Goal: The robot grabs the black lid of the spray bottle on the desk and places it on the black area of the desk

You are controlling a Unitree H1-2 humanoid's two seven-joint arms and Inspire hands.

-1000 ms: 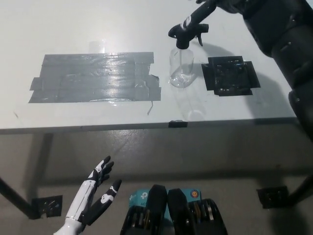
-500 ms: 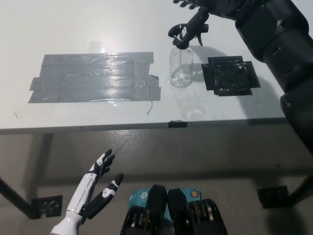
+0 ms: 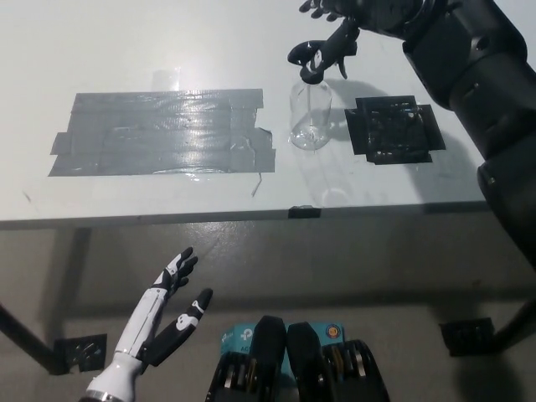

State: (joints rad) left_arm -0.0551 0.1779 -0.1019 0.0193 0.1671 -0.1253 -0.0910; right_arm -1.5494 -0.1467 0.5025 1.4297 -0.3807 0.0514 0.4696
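Note:
A clear spray bottle stands upright on the white desk, with its black lid on top. My black right hand reaches in from the upper right and hangs right at the lid, fingers spread, one reaching down against the lid's top. I see no closed grip on it. The black taped area lies on the desk just right of the bottle. My white left hand rests open at the lower left, below the desk's front edge.
A large patch of grey tape covers the desk left of the bottle. The desk's front edge runs across the middle of the picture. Desk feet stand on the floor below.
My right hand has shifted slightly down at the lid and its fingers are still spread. The bottle still stands in place. The left hand has drifted a little up.

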